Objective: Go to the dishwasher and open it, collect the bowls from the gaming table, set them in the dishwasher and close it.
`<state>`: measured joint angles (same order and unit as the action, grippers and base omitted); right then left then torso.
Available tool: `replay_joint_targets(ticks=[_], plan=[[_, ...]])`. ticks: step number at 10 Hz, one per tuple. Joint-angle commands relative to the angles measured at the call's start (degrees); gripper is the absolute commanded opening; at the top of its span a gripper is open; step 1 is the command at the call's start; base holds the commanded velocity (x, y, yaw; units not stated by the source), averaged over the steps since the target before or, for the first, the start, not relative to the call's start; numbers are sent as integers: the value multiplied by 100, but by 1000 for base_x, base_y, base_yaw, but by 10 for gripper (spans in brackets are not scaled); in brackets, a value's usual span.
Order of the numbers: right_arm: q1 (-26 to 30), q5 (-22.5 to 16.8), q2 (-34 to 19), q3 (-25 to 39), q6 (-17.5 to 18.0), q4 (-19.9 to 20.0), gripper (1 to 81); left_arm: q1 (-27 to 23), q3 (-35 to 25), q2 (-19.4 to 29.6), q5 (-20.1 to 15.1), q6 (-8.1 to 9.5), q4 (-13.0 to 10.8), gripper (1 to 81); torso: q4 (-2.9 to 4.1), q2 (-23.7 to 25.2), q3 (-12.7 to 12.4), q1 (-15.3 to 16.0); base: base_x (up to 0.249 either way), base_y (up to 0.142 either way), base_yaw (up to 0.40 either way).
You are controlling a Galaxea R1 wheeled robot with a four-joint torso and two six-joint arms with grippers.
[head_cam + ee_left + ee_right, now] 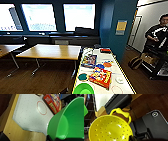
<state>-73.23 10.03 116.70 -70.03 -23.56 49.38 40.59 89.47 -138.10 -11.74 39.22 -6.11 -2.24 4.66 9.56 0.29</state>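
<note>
**Bowls on the gaming table: handling properties and appearance**

Bowls lie along the white top of the gaming table (125,75), among the board-game boxes (100,78). The green bowl (70,119) stands at the table's near end and looms large in the left wrist view, right beside the left gripper (50,138). The pictures do not show whether that gripper is spread or closed, or whether it touches the rim. A darker green bowl (82,76), a blue bowl (100,66), an orange bowl (107,64) and a white bowl (119,80) lie farther from it, well apart from the right gripper (133,138). Its state cannot be told either. A yellow colander (109,129) with a looped handle sits close against it.

Judged by the glossy, evenly coloured wall, the green bowl is probably light, stiff plastic. It looks smooth enough to slip under a shallow pinch but unlikely to break. The best hold appears to be across the rim, one pad inside the wall and one outside. All the bowls are round, shallow and plain in colour. A person (157,32) stands beyond the table's far side
</note>
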Motion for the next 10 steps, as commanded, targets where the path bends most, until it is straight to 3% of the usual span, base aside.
replay_joint_targets(ticks=[1, 10], plan=[[365, -458, -215, 149, -34, -122, 10, -680, -483, 370, 181, -2, -92, 10, 0, 0, 0, 0, -76, 0, 0], [383, -458, -100, 79, -43, -131, 10, -618, -491, 317, 172, -2, -101, 10, 0, 2, -2, -6, -127, 0, 0]])
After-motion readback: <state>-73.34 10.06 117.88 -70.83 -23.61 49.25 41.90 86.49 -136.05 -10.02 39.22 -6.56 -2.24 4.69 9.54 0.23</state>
